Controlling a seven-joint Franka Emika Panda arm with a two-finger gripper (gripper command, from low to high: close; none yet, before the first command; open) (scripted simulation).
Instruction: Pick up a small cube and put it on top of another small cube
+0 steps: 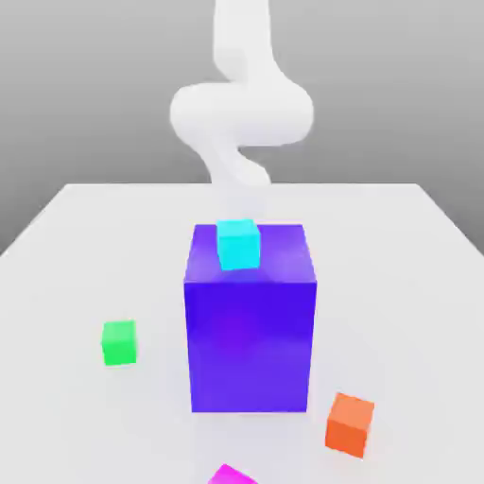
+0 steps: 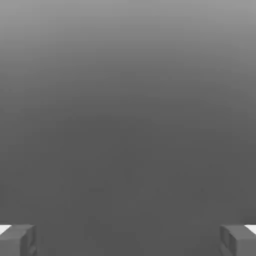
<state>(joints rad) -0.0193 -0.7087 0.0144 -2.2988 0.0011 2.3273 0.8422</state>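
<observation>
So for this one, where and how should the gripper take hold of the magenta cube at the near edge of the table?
Probably from straight above, closing on two opposite vertical faces of the magenta cube. It sits alone on the table, apart from the orange cube and the purple block, so its sides look free. The gripper is open wide.

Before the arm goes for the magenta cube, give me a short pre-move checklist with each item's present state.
1. Jaws open, nothing between the fingertips: ok.
2. Magenta cube free on the table, cut by the exterior view's bottom edge: ok.
3. Green cube top bare: ok.
4. Green cube apart from the big purple block: ok.
5. Orange cube apart from the magenta cube: ok.
6. Gripper aligned over the magenta cube: not yet.
</observation>
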